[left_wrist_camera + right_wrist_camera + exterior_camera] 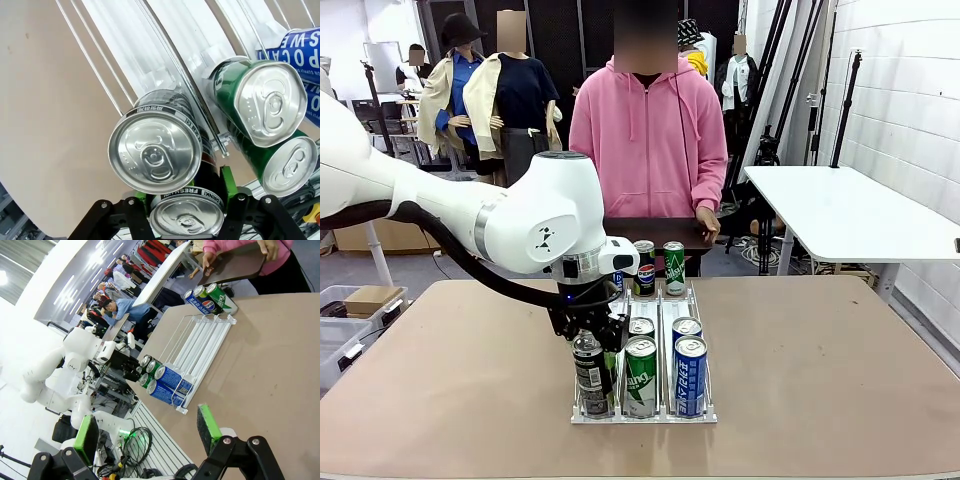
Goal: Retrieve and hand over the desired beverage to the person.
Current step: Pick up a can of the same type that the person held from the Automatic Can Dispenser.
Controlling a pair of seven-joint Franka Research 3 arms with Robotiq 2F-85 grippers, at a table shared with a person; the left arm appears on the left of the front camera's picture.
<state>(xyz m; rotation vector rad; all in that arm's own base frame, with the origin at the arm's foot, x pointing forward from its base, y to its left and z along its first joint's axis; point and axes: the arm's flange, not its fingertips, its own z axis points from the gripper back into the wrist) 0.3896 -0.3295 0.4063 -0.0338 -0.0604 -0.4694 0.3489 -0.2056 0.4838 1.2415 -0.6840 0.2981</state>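
Note:
A clear wire rack [642, 415] on the tan table holds several drink cans. My left gripper [592, 340] reaches down over the rack's left lane and is shut on the near dark can [590, 378]. In the left wrist view its green pads [227, 181] clamp that dark can [186, 219], whose silver top shows between them. A second black can [155, 152] lies just beyond it in the same lane. The person [650, 130] in a pink hoodie stands at the far side holding a dark tray [655, 232]. My right gripper [147, 435] hangs open above bare table.
Green cans [262, 97] and two blue cans [689, 375] fill the near ends of the other lanes. A Pepsi can [645, 268] and a green can [674, 268] stand at the rack's far end. A white table [840, 205] stands at the back right.

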